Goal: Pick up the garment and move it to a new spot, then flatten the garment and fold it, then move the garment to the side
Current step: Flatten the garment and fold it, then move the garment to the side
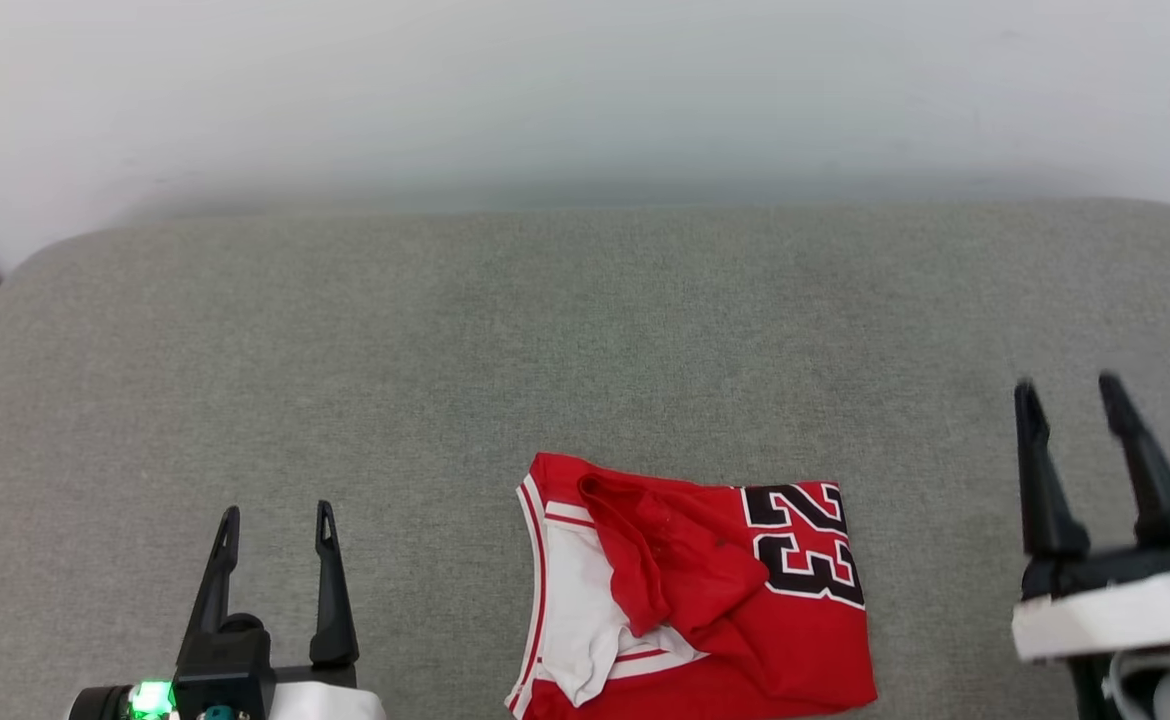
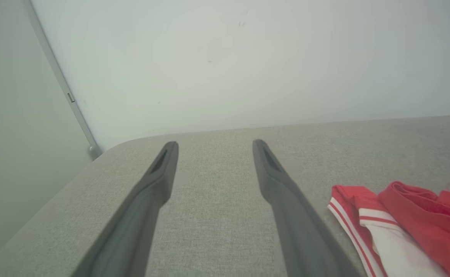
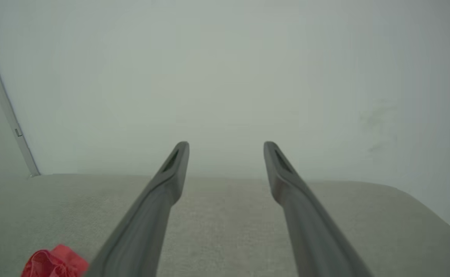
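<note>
The garment (image 1: 705,590), a red jersey with a black "23" and white lining showing, lies loosely bunched on the grey cushion (image 1: 505,340) near its front edge, middle right. My left gripper (image 1: 278,520) stands open to the garment's left, apart from it, nothing between its fingers. Off to the garment's right, my right gripper (image 1: 1067,390) is open too and raised, holding nothing. The left wrist view has the garment (image 2: 409,227) at lower right beside the open left gripper (image 2: 214,145). A red fold of the garment (image 3: 54,263) shows at lower left of the right wrist view, by the open right gripper (image 3: 225,146).
A pale wall (image 1: 585,90) rises right behind the cushion's far edge. The cushion has rounded corners at far left (image 1: 45,260) and far right. A thin vertical strip (image 2: 61,80) runs down the wall near the left corner.
</note>
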